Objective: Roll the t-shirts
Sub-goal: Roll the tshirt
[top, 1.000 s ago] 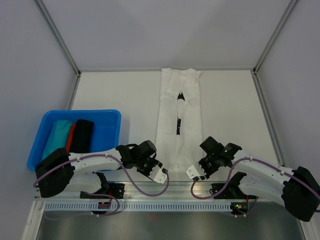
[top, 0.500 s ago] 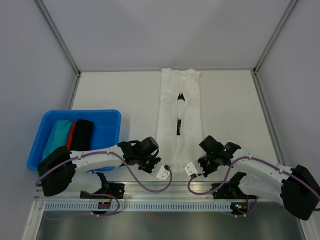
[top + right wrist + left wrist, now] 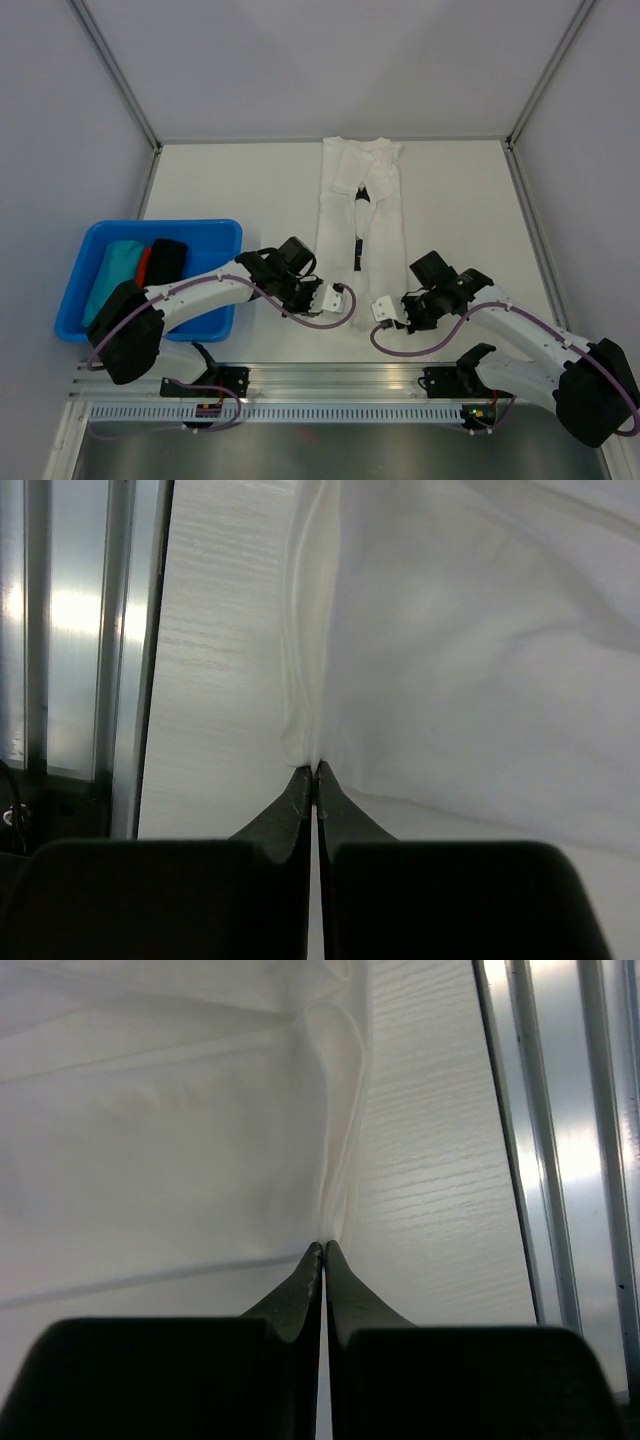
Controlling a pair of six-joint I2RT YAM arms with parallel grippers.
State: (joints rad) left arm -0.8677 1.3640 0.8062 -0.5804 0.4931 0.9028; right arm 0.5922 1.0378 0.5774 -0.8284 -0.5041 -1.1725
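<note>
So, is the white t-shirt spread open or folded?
Folded lengthwise: the t-shirt lies as one long narrow strip on the table, with no sleeves sticking out. It is not rolled yet.

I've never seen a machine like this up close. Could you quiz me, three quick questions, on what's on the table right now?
1. True or false: the left pincer and the right pincer are each shut on the near edge of the t-shirt.
2. Pick one: the blue bin sits A) on the left arm's side of the t-shirt, B) on the right arm's side, C) on top of the t-shirt.
3. Fill in: the bin holds a teal roll, a red roll and a ____ roll.

Key: 1 true; 2 A; 3 black, the black roll.
</note>
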